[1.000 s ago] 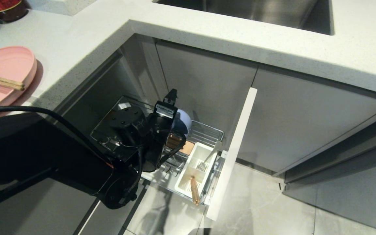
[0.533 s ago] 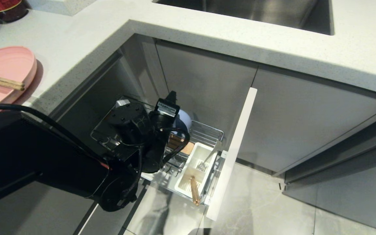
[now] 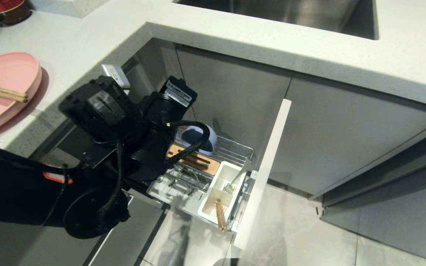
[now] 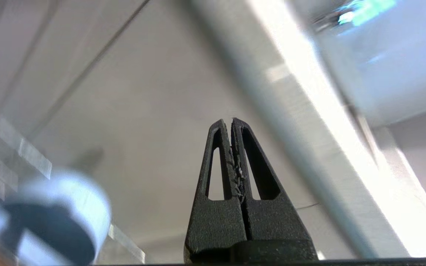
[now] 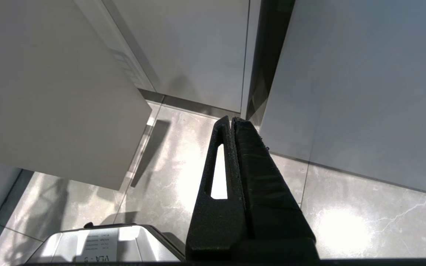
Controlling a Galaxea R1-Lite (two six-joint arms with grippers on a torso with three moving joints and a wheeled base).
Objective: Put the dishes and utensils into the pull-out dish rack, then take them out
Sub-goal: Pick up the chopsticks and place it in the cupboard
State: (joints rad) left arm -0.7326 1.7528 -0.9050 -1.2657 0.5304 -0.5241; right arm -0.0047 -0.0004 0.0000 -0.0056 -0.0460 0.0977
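The chrome wire pull-out dish rack (image 3: 231, 151) is standing drawn out from under the table. Inside it, the small light-blue bowl (image 3: 198, 138) is sitting tipped on its side at the rack's back, while wooden chopsticks (image 3: 219, 216) are leaning in its white cutlery box (image 3: 218, 192). Up on the table above the rack, the pink plate (image 3: 6, 85) is lying flat, carrying another chopstick pair (image 3: 0, 92).

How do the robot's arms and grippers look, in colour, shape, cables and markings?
The left arm is matte black with chunky rounded joint housings, black cables looped along it, an orange-red band lower down and white printed labels near the wrist. The left gripper and right gripper are black and rough-textured, each with two tapered fingers cut through by long slots, except for one right finger wrapped in black.
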